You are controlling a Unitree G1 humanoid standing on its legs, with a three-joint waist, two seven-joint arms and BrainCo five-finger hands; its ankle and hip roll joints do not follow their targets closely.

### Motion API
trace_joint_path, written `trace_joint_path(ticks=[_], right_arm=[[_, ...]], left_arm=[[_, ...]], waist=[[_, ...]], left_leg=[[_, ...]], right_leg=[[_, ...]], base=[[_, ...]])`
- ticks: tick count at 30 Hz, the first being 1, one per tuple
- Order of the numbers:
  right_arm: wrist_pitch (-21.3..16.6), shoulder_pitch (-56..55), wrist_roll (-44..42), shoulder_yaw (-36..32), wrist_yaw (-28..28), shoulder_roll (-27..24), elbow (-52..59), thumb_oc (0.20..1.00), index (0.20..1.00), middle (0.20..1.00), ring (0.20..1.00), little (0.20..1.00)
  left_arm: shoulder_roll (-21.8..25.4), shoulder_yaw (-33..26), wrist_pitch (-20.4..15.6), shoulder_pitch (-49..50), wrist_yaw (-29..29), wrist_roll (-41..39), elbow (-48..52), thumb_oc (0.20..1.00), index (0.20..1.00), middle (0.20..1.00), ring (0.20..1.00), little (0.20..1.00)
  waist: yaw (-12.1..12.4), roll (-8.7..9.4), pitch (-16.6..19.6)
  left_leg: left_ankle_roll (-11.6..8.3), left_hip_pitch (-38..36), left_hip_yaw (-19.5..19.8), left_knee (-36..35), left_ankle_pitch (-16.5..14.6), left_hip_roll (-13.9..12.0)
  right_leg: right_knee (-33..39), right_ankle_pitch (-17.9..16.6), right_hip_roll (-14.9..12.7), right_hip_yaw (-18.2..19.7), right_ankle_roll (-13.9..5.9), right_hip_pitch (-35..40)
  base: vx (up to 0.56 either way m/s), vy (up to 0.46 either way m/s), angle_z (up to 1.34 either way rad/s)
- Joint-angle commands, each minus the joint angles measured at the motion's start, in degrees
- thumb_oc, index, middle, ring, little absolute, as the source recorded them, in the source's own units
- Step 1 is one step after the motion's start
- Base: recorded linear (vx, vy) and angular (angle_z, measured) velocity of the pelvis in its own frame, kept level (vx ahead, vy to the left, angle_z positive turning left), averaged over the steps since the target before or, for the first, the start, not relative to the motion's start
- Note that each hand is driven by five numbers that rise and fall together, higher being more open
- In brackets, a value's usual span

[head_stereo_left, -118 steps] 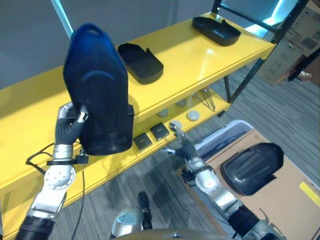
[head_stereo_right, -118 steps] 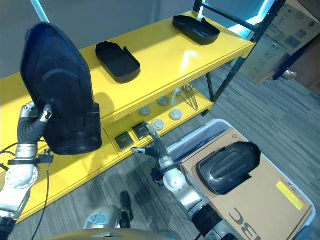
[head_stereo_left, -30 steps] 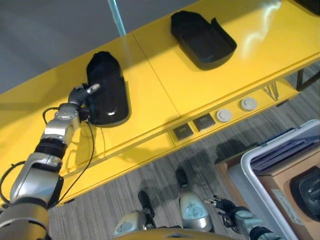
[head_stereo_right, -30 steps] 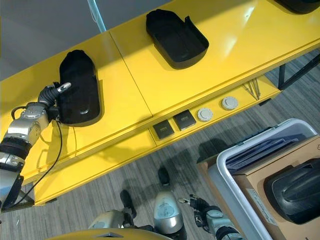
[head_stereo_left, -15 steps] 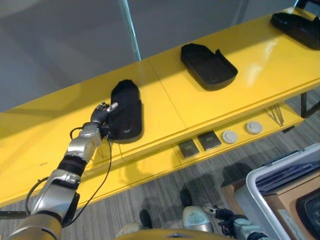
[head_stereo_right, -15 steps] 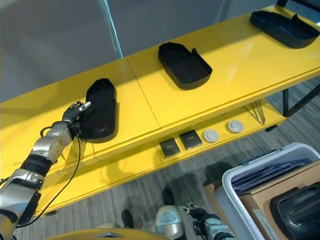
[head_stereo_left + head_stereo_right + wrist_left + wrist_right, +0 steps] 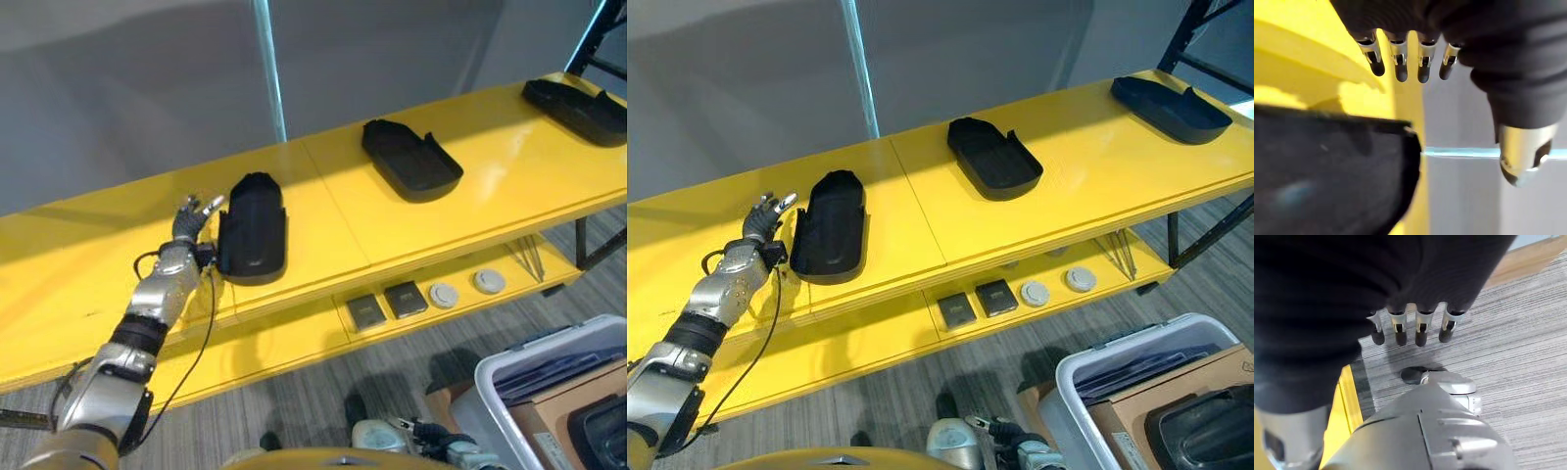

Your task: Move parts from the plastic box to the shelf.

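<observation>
On the yellow shelf (image 7: 921,211), top level, the black part (image 7: 830,227) I'm placing lies flat near the front edge, my left hand (image 7: 761,217) just beside its left side with fingers straight and spread, holding nothing. Left wrist view: fingertips (image 7: 1399,68) clear of the part's rim (image 7: 1400,142), a gap of yellow between. So the step in hand looks like let-go and pull away.

To do it well: draw the left hand straight back and up, away from the part, no sideways sweep toward it, or it could be nudged over the lip. Keep fingers straight till clear.

My right hand (image 7: 1415,330) hangs low over grey carpet (image 7: 1508,357), fingers loosely extended, empty.

Edges and room: part's near end sits close to the shelf's front edge, little slack there. Open yellow to the left of my hand and between this part and the second black part (image 7: 995,157) mid-shelf; third black part (image 7: 1168,108) far right end, well apart. Lower level holds small square and round bits (image 7: 978,299). Plastic box (image 7: 1117,382) sits on the floor at lower right with another black part (image 7: 1205,426) still inside; more trips likely.
</observation>
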State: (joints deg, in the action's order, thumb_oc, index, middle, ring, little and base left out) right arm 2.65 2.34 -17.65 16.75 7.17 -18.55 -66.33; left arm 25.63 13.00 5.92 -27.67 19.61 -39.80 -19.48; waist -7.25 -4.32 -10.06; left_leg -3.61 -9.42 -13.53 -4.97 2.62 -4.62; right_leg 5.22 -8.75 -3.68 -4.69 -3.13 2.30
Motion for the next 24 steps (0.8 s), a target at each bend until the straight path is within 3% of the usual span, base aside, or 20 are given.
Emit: trace_joint_path(ticks=[1,4,5,6,8,12,15,24], right_arm=[[-0.04,0.16,-0.87,1.63,0.51,2.14,-3.77,1.000,1.000,1.000,1.000,1.000],[0.20,0.02,-1.51,1.01,0.52,2.54,-3.21,1.000,1.000,1.000,1.000,1.000],[0.11,-0.16,-1.74,0.80,0.42,2.64,-2.94,1.000,1.000,1.000,1.000,1.000],[-0.36,-0.52,-1.70,0.50,0.30,2.86,-2.83,1.000,1.000,1.000,1.000,1.000],[-0.40,-0.61,-1.11,0.31,0.71,2.62,-2.73,1.000,1.000,1.000,1.000,1.000],[-0.22,-0.05,0.22,-0.53,1.70,1.59,-3.34,1.000,1.000,1.000,1.000,1.000],[-0.38,0.41,-0.75,-0.08,1.86,0.99,-3.40,1.000,1.000,1.000,1.000,1.000],[1.28,2.98,-3.35,0.89,0.76,0.05,-3.57,1.000,1.000,1.000,1.000,1.000]], left_arm=[[1.72,-3.60,-10.82,-0.12,-3.66,4.08,12.27,1.000,1.000,1.000,1.000,1.000],[0.82,-3.81,-10.19,6.55,-9.52,7.04,22.72,1.000,1.000,1.000,1.000,1.000],[0.31,-3.80,-9.74,9.43,-12.25,8.75,25.16,0.564,0.564,0.564,0.564,0.564],[0.45,-3.41,-11.42,12.44,-14.21,11.01,26.89,0.200,0.200,0.200,0.200,0.200],[1.07,-3.33,-12.71,14.62,-15.25,13.40,27.77,0.200,0.200,0.200,0.200,0.200],[2.57,-2.50,-19.44,22.06,-20.65,14.44,29.87,0.200,0.200,0.200,0.200,0.200],[3.68,0.68,-21.42,25.34,-24.72,14.21,29.89,0.200,0.200,0.200,0.200,0.200],[4.96,9.63,-21.28,23.51,-27.12,12.83,28.09,0.200,0.200,0.200,0.200,0.200]], waist=[[1.68,0.70,-1.09],[3.33,1.25,-1.52],[3.96,1.39,-1.72],[4.64,1.43,-1.96],[5.28,1.40,-2.19],[7.55,0.70,-3.39],[8.76,0.17,-3.64],[7.89,-1.07,-4.50]], left_leg=[[-0.41,2.25,2.21,-0.03,-3.10,-0.70],[-0.37,2.50,3.28,-0.03,-3.29,-0.81],[-0.36,2.70,3.64,-0.03,-3.34,-0.82],[-0.26,2.93,3.96,-0.03,-3.52,-0.83],[-0.31,3.29,4.27,-0.03,-3.44,-0.87],[-0.52,4.39,5.06,-0.03,-3.19,-0.88],[-0.78,5.02,5.54,-0.03,-3.07,-0.79],[-0.89,6.52,4.99,-0.03,-2.76,-0.72]], right_leg=[[-0.22,10.09,-1.76,-2.65,-1.68,5.69],[-0.22,10.27,-1.75,-3.39,-1.43,5.85],[-0.22,10.36,-1.76,-3.71,-1.36,5.86],[-0.22,10.46,-1.76,-4.07,-1.33,5.69],[-0.22,10.52,-1.76,-4.34,-1.26,5.49],[-0.22,10.45,-2.04,-5.90,-1.27,5.10],[-0.22,10.37,-2.35,-7.21,-1.36,4.97],[-0.22,9.84,-2.76,-7.15,-1.70,3.10]], base=[[0.00,-0.034,0.09],[-0.01,-0.027,0.19],[-0.05,-0.021,0.27],[-0.08,0.003,0.22],[-0.07,0.016,0.15],[-0.08,0.036,0.16],[-0.06,0.042,0.27],[-0.02,0.014,0.04]])
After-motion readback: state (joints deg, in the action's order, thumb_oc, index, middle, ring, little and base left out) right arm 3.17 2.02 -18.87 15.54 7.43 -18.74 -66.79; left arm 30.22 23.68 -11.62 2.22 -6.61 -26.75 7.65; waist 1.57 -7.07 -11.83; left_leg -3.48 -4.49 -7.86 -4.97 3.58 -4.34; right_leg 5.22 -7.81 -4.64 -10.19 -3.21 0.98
